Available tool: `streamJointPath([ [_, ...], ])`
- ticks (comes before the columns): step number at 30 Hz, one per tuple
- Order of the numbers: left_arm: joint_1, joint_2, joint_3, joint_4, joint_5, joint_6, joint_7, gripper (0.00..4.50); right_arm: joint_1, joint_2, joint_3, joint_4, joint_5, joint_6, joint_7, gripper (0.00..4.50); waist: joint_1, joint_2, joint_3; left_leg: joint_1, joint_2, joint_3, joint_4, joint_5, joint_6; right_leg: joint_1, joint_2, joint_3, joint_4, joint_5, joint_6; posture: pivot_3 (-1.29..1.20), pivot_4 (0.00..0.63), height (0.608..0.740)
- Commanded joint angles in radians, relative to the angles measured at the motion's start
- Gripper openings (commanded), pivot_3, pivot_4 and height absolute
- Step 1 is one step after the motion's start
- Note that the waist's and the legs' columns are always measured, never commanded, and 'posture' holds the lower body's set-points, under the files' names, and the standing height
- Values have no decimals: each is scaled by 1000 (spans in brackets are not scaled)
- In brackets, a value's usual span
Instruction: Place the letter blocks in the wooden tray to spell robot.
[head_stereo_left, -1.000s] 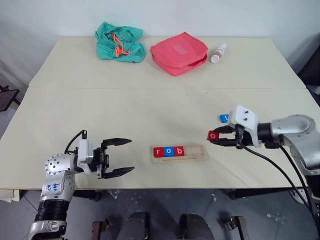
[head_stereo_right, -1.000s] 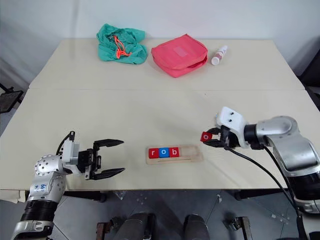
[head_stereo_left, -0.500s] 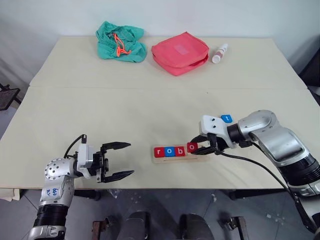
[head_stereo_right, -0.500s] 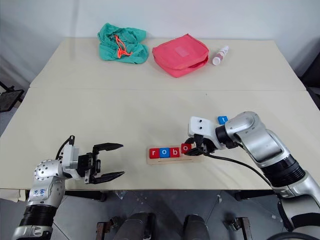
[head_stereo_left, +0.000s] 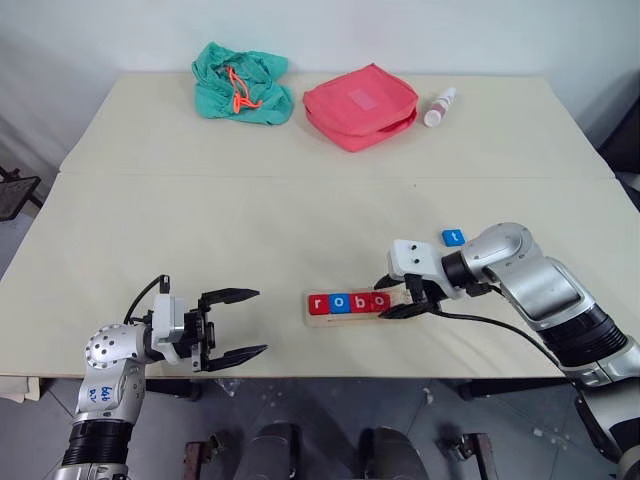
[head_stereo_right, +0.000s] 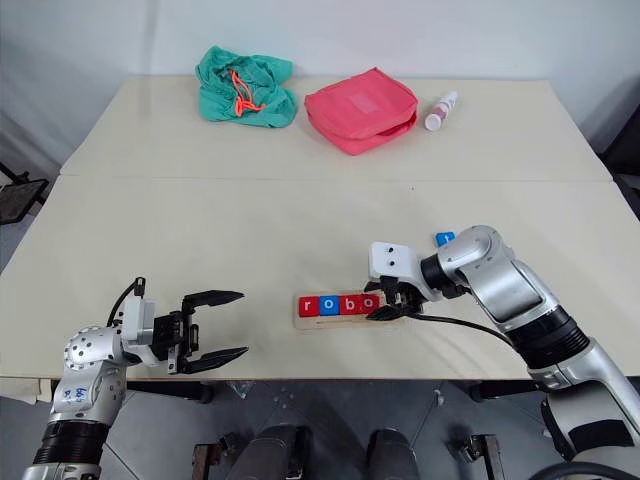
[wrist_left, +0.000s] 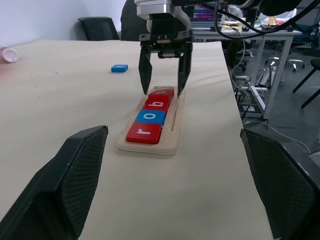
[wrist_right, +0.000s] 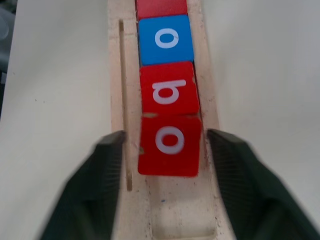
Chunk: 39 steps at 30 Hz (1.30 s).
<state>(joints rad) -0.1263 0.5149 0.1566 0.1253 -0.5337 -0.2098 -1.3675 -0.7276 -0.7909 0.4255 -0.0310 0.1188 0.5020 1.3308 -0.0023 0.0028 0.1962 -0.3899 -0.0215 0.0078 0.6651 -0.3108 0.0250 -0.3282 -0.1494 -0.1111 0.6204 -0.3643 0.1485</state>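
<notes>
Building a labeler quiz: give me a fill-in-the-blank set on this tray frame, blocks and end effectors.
1. The tray now holds ____ blocks.
2. The t block lying loose on the table is coloured ____.
3. The right end effector stands ____ around the second o block.
4. The tray block beside the r block is coloured ____.

Missing words: four; blue; open; blue
</notes>
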Motion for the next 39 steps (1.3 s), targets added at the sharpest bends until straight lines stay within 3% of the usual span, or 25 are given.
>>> streamJointPath([
  [1, -5, 5, 10, -26, -16, -15, 2, 4500, -11, -6, -20, -18, -9, -11, 8, 4012, 0, 0, 0, 0, 0, 0, 0, 0, 0, 0, 0, 0, 0, 0, 0, 0, 150, 740],
  [3, -11, 3, 7, -21, -15, -15, 0, 4500, -11, -9, -28, -28, -10, -3, 4, 4433, 1, 0, 0, 0, 0, 0, 0, 0, 0, 0, 0, 0, 0, 0, 0, 0, 150, 740],
  [11, -56, -4, -5, 23, -7, -21, -12, 4500, 31, -34, -88, -109, 24, 64, -31, 4433, 2, 0, 0, 0, 0, 0, 0, 0, 0, 0, 0, 0, 0, 0, 0, 0, 150, 740],
  [14, -73, -5, -9, 42, -6, -24, -17, 4500, 91, -63, -155, -198, 87, 120, -28, 3869, 4, 0, 0, 0, 0, 0, 0, 0, 0, 0, 0, 0, 0, 0, 0, 0, 150, 740],
  [24, -100, -12, -22, 70, -7, -29, -36, 4500, 179, -89, -166, -272, 120, 198, -73, 245, 2, 0, 0, 0, 0, 0, 0, 0, 0, 0, 0, 0, 0, 0, 0, 0, 150, 740],
  [25, -100, -12, -21, 69, -8, -28, -37, 4500, 180, -89, -162, -266, 117, 197, -75, 68, 2, 0, 0, 0, 0, 0, 0, 0, 0, 0, 0, 0, 0, 0, 0, 0, 150, 740],
  [39, -36, 55, 36, 34, -46, -4, -82, 4500, 138, -28, -94, -113, 51, 103, -94, 68, 0, 0, 0, 0, 0, 0, 0, 0, 0, 0, 0, 0, 0, 0, 0, 0, 150, 740],
])
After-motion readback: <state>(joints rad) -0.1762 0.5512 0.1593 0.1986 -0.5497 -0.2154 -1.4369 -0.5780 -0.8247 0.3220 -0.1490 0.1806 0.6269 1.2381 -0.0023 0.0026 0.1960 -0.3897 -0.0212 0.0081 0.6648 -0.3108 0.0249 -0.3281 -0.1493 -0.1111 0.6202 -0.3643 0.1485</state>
